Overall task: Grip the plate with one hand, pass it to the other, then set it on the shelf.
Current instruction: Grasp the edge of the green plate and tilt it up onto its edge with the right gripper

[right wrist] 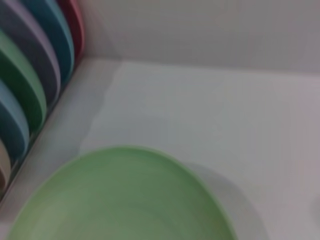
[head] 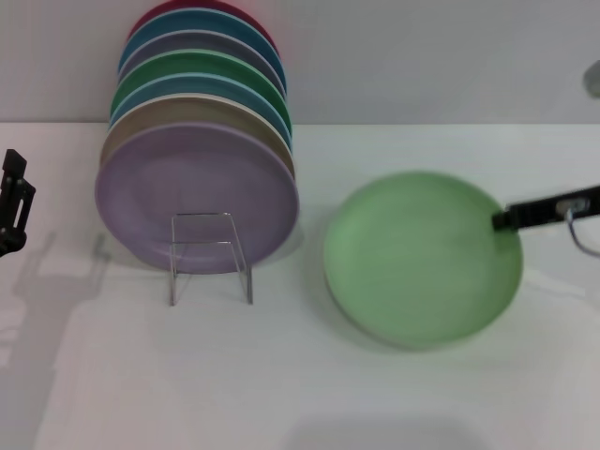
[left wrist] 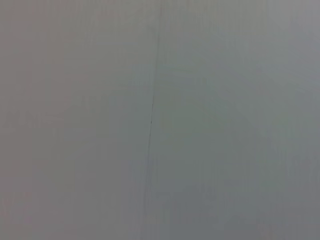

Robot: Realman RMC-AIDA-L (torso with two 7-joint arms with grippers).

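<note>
Right gripper (head: 506, 219): dark fingers closed on the right rim of the plate (head: 422, 258), entering from the table's right edge. The plate is pale green, round, tilted with its face toward the camera, and sits over the right half of the table (head: 309, 375); contact between its lower edge and the surface cannot be determined. In the right wrist view the plate (right wrist: 125, 200) fills the near field.

Left gripper (head: 14, 202): parked at the table's left edge, well apart from the plate (finger state cannot be told).

The shelf (head: 211, 255): metal wire rack toward the rear left, carrying a row of upright plates (head: 197, 141), a lilac plate (head: 197, 192) foremost, with its thin loop in front.
</note>
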